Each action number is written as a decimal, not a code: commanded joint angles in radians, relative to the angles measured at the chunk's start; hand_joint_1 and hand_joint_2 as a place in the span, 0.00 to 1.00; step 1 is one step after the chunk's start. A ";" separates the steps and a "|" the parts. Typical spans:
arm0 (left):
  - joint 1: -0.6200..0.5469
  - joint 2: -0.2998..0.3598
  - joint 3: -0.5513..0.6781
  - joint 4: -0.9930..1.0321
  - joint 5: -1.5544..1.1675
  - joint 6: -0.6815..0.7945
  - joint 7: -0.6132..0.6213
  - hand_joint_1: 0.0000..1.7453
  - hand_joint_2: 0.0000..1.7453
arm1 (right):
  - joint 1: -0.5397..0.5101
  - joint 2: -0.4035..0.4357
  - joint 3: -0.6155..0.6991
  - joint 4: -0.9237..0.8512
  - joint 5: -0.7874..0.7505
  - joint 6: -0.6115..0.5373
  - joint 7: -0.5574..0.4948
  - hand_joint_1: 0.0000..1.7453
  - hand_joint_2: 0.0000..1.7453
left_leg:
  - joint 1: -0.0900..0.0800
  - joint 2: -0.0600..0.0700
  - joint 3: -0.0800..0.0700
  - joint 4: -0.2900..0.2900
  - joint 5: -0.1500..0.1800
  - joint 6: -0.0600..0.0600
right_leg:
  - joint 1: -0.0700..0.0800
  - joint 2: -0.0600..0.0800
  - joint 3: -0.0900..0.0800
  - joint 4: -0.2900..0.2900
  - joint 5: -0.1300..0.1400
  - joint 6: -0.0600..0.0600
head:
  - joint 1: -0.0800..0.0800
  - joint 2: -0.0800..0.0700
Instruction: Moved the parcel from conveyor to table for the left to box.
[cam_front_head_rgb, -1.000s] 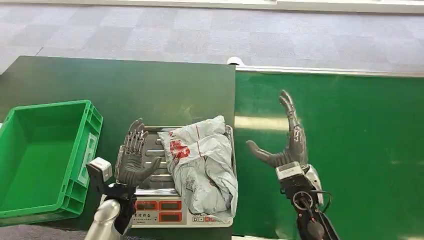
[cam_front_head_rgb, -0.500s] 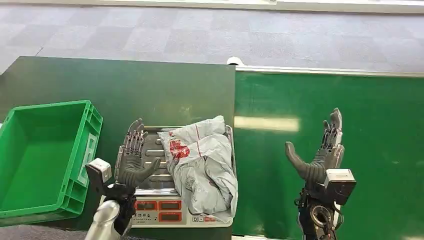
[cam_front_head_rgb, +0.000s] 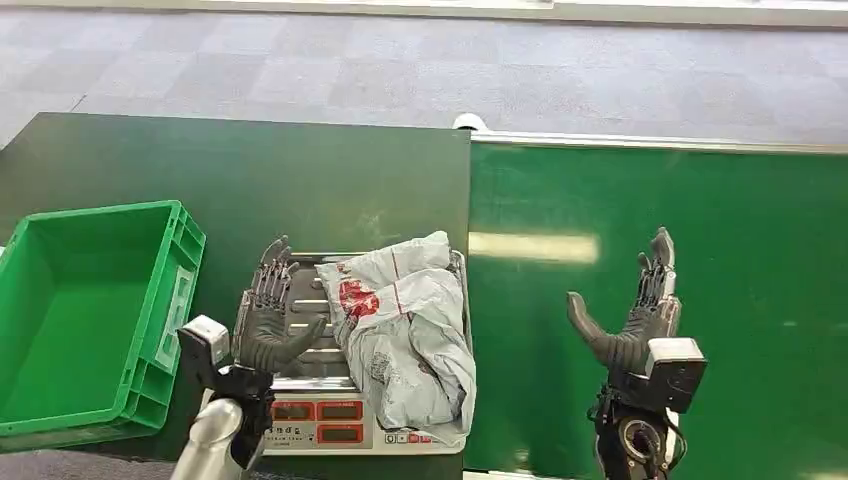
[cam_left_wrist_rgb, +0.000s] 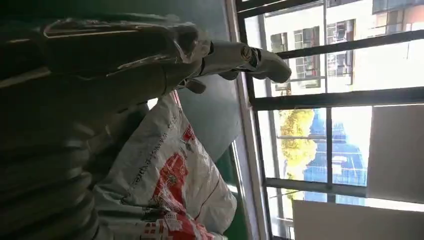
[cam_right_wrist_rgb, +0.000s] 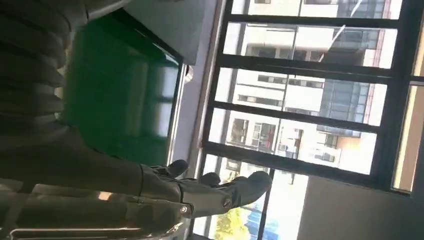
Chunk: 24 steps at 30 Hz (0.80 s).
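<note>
Left hand (cam_front_head_rgb: 268, 318) stands upright over the weighing scale (cam_front_head_rgb: 345, 415), fingers spread and thumb angled toward the parcel (cam_front_head_rgb: 405, 325); it holds nothing. Its thumb tip sits just beside the parcel's near edge, and contact cannot be confirmed. In the left wrist view, that hand (cam_left_wrist_rgb: 150, 65) appears extended above the wrinkled bag (cam_left_wrist_rgb: 165, 185), palm empty. The parcel, a crumpled grey plastic mailer with red printing, lies on the scale's metal platform, draped over the platform's right side and partly covering the display panel. The scale rests on the dark green table (cam_front_head_rgb: 250, 170), its red digital readouts facing the robot. A green plastic crate (cam_front_head_rgb: 85, 310) sits on the table to the left of the scale, near but apart. Right hand (cam_front_head_rgb: 635, 320) is raised over the green conveyor belt (cam_front_head_rgb: 700, 210), well apart from the parcel, fingers straight, thumb splayed, gripping nothing.
</note>
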 joint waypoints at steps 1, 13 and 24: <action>-0.009 0.000 -0.013 -0.028 -0.008 0.008 -0.035 0.00 1.00 | -0.015 0.028 -0.033 0.045 0.014 0.017 0.011 0.00 1.00 | 0.000 0.000 -0.001 0.000 0.001 0.002 | 0.001 0.000 -0.001 -0.001 0.001 -0.002 | 0.000 0.000; 0.012 -0.006 -0.005 -0.097 -0.009 0.042 -0.066 0.00 1.00 | -0.015 0.028 -0.036 0.049 0.024 0.026 0.014 0.00 1.00 | 0.000 0.001 0.000 -0.002 0.002 0.002 | 0.001 0.000 0.000 -0.002 0.002 -0.003 | 0.000 0.000; 0.072 0.064 -0.229 -0.328 -0.348 0.232 -0.065 0.00 1.00 | -0.036 0.037 -0.052 0.069 0.055 0.063 0.024 0.00 1.00 | 0.000 0.001 -0.001 -0.001 0.001 0.002 | 0.001 0.000 -0.001 -0.001 0.001 -0.002 | 0.000 0.000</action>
